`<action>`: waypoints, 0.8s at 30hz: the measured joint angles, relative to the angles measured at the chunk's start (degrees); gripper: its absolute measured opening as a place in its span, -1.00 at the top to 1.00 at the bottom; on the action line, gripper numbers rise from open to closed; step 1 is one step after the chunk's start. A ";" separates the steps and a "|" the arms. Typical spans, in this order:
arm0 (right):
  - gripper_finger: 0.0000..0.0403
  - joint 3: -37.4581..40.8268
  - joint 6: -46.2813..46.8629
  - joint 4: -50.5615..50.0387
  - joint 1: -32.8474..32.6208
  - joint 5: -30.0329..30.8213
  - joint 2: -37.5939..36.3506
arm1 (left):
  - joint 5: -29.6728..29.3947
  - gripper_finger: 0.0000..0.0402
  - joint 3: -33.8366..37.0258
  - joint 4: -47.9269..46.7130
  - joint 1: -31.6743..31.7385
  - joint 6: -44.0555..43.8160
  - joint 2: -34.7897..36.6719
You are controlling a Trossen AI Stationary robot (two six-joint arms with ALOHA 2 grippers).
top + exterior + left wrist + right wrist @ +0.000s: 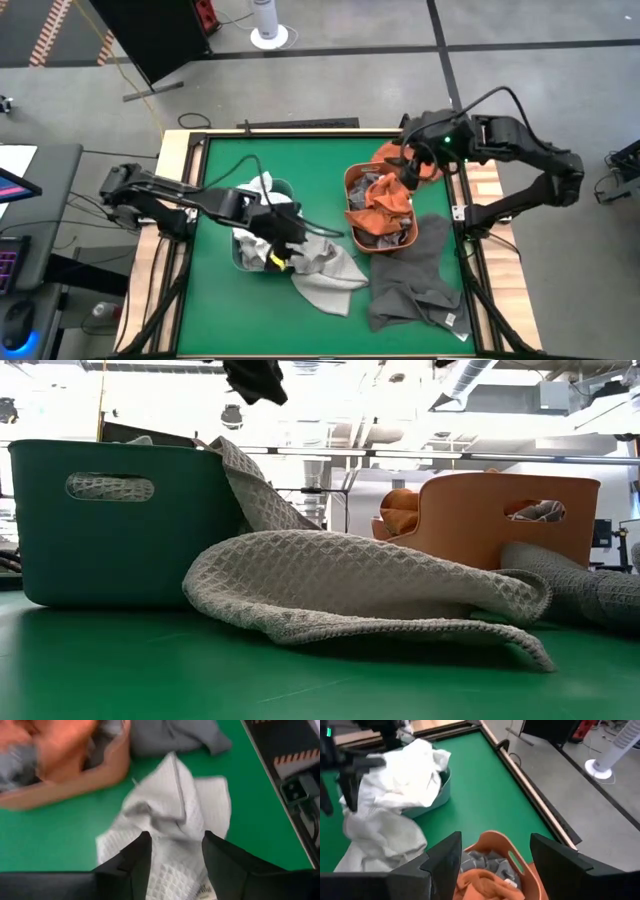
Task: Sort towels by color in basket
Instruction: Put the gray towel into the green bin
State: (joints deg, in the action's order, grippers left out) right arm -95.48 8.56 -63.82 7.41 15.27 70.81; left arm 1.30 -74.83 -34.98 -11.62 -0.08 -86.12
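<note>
1. The green basket (243, 262) sits on the left half of the worktop (215, 320) and holds a white towel (258, 186) bunched at its far side, so the light pile has been started.
2. The left end effector (285, 240) hangs over the near right corner of the green basket, directly above a light grey waffle towel (325, 270). In the left wrist view its fingers (137, 857) stand apart with nothing pinched between them, the cloth lying loose below.
3. That light grey towel is only half sorted: the low view shows it draped over the rim of the green basket and spilling out across the worktop toward the orange basket (352, 215).
4. The orange basket, right of centre, already holds a rust-orange towel (385, 200) on top of grey patterned cloth (385, 238). More orange cloth lies outside it, behind its far right corner.
5. The right end effector (408, 170) hovers above the far end of the orange basket, fingers spread wide and empty.
6. A dark grey towel (410, 280) lies spread on the worktop just beside the orange basket, toward the front right, in no basket yet.
7. Judged from this, sorting is roughly midway: at least three towels are left to place, and the orange basket looks mixed.
</note>
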 joint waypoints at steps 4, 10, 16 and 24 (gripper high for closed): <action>-0.31 0.00 -0.12 -0.61 0.53 -0.09 0.42 | 1.28 0.00 -2.64 -0.63 -1.22 1.16 -4.39; -0.31 0.00 -0.90 -2.42 -0.01 -0.11 0.90 | 1.44 -0.13 -13.53 -8.68 -1.79 5.40 -14.37; -0.31 0.02 -0.17 -2.69 -0.28 -0.15 -1.10 | 5.59 -0.12 -22.10 -17.32 0.96 0.43 -24.85; -0.31 0.02 0.00 -2.09 -0.28 -0.11 -3.30 | 8.70 -0.12 -25.29 -19.63 1.36 -2.80 -32.86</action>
State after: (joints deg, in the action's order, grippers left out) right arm -95.46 8.56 -65.91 7.13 15.16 67.51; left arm 10.00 -100.12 -54.60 -10.26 -2.88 -118.98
